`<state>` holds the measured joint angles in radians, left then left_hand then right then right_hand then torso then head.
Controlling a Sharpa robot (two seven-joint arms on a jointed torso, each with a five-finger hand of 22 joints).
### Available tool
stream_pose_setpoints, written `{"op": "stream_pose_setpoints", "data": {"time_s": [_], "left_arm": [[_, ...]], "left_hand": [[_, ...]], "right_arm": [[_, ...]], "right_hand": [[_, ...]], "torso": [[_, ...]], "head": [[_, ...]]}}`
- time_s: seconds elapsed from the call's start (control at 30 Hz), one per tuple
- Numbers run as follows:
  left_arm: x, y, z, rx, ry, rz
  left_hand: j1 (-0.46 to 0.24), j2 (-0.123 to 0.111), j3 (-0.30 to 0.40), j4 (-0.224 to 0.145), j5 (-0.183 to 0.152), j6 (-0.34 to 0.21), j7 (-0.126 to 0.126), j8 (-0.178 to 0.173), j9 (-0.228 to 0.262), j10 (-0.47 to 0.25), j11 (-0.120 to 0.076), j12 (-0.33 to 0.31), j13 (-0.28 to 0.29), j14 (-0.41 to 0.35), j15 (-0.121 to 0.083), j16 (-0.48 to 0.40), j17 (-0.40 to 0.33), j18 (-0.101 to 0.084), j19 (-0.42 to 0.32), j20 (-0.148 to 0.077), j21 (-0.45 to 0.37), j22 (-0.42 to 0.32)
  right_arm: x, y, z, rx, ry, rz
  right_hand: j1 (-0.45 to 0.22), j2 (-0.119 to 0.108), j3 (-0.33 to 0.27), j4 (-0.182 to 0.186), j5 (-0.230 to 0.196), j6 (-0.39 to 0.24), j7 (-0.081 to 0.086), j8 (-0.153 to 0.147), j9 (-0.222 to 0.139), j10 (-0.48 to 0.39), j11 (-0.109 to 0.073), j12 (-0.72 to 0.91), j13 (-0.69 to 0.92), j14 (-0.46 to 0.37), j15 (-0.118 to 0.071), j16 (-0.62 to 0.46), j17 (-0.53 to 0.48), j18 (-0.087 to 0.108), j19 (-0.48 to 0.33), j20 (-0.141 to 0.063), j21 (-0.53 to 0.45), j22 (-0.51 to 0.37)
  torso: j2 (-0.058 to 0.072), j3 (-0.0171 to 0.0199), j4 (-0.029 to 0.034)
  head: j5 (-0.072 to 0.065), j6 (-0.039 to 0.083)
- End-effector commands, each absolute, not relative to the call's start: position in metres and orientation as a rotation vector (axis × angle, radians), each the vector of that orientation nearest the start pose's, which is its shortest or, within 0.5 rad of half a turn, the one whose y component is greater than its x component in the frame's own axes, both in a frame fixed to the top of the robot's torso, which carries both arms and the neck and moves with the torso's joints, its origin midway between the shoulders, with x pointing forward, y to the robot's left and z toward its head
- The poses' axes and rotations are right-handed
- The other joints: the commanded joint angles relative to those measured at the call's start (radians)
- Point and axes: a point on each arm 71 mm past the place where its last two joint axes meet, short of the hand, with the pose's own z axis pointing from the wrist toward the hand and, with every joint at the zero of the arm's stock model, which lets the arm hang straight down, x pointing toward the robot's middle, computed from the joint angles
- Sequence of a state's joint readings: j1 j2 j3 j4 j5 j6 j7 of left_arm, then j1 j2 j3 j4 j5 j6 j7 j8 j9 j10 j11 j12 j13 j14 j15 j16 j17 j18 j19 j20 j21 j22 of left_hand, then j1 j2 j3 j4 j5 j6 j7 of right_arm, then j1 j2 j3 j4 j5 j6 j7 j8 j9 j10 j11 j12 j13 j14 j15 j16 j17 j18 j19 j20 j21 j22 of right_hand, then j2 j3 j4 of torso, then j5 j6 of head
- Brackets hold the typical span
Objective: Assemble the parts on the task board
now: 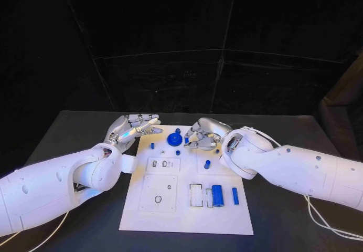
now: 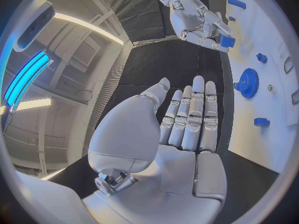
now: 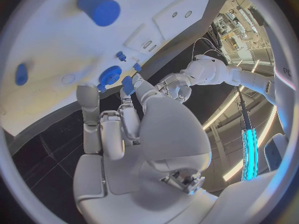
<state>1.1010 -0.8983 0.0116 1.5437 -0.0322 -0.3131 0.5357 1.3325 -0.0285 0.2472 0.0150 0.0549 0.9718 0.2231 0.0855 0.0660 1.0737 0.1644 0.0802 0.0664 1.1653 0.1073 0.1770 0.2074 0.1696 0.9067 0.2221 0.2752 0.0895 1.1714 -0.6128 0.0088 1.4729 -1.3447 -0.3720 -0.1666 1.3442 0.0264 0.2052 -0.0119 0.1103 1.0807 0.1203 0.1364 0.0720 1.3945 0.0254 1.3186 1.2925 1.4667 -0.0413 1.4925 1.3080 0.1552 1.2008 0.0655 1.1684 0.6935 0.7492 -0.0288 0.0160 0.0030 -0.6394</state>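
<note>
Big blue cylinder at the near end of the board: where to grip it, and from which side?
Judging from the head view, the big blue cylinder lies flat, long axis running toward the robot, beside the open rectangular slots on the task board. Probably best: come straight down from above and pinch its middle across the round sides. The thin blue pin on the other side leaves the fingers little room.

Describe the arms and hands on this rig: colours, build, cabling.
Both arms have glossy white rounded shells with small dark dots. The left hand and right hand have silver metallic segmented fingers with pale pads and white palm shells. A thin white cable trails beside the right arm; another runs under the left.
</note>
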Motion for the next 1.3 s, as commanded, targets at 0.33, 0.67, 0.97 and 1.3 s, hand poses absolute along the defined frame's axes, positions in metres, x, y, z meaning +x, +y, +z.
{"op": "stream_pose_setpoints", "data": {"time_s": [0.33,0.67,0.97,1.3], "left_arm": [[0.478,0.23,-0.188,-1.078,1.271,-1.602],[0.48,0.23,-0.188,-1.079,1.271,-1.6],[0.481,0.229,-0.189,-1.08,1.274,-1.599],[0.481,0.229,-0.189,-1.082,1.276,-1.599]], "left_hand": [[-0.001,0.009,0.001,-0.006,-0.001,0.002,-0.002,-0.006,0.001,-0.004,-0.001,-0.001,-0.001,-0.003,0.003,-0.007,0.002,0.015,0.001,0.005,-0.007,-0.002],[-0.001,0.009,0.001,-0.006,-0.001,0.002,-0.002,-0.006,0.001,-0.004,-0.001,-0.001,-0.001,-0.003,0.003,-0.007,0.002,0.015,0.001,0.005,-0.007,-0.002],[-0.001,0.009,0.001,-0.006,-0.001,0.002,-0.002,-0.006,0.001,-0.004,-0.001,-0.001,-0.001,-0.003,0.003,-0.007,0.002,0.015,0.001,0.005,-0.007,-0.002],[-0.002,0.01,0.001,-0.006,-0.001,0.003,-0.002,-0.006,0.001,-0.004,-0.001,-0.001,-0.001,-0.003,0.003,-0.007,0.002,0.015,0.001,0.005,-0.007,-0.002]], "right_arm": [[0.475,-0.06,-0.2,-0.157,1.68,0.754],[0.466,-0.047,-0.205,-0.191,1.664,0.775],[0.465,-0.044,-0.211,-0.229,1.705,0.766],[0.462,-0.04,-0.218,-0.245,1.728,0.771]], "right_hand": [[-0.015,0.004,0.015,-0.002,0.005,0.011,-0.01,0.001,0.0,-0.008,0.002,-0.008,-0.003,0.068,-0.003,-0.009,0.089,-0.002,-0.01,-0.002,-0.01,-0.013],[-0.016,0.002,0.017,-0.003,0.007,0.011,-0.01,0.001,0.0,-0.007,0.001,-0.007,-0.002,0.068,-0.003,-0.008,0.09,-0.003,-0.01,-0.001,-0.01,-0.012],[-0.02,-0.005,0.022,-0.006,0.009,0.011,-0.01,0.001,0.0,-0.009,0.001,-0.009,-0.004,0.069,-0.003,-0.008,0.091,-0.002,-0.01,-0.001,-0.011,-0.014],[-0.023,-0.009,0.023,-0.007,0.008,0.011,-0.009,0.001,0.0,-0.009,0.002,-0.01,-0.004,0.069,-0.003,-0.008,0.091,-0.003,-0.01,-0.001,-0.011,-0.013]], "torso": [[0.001,0.0014,-0.001],[0.0,0.0022,-0.0007],[0.0,0.0022,-0.0019],[0.001,0.0013,-0.0002]], "head": [[0.022,-0.011],[0.029,-0.016],[0.039,-0.028],[0.039,-0.034]]}}
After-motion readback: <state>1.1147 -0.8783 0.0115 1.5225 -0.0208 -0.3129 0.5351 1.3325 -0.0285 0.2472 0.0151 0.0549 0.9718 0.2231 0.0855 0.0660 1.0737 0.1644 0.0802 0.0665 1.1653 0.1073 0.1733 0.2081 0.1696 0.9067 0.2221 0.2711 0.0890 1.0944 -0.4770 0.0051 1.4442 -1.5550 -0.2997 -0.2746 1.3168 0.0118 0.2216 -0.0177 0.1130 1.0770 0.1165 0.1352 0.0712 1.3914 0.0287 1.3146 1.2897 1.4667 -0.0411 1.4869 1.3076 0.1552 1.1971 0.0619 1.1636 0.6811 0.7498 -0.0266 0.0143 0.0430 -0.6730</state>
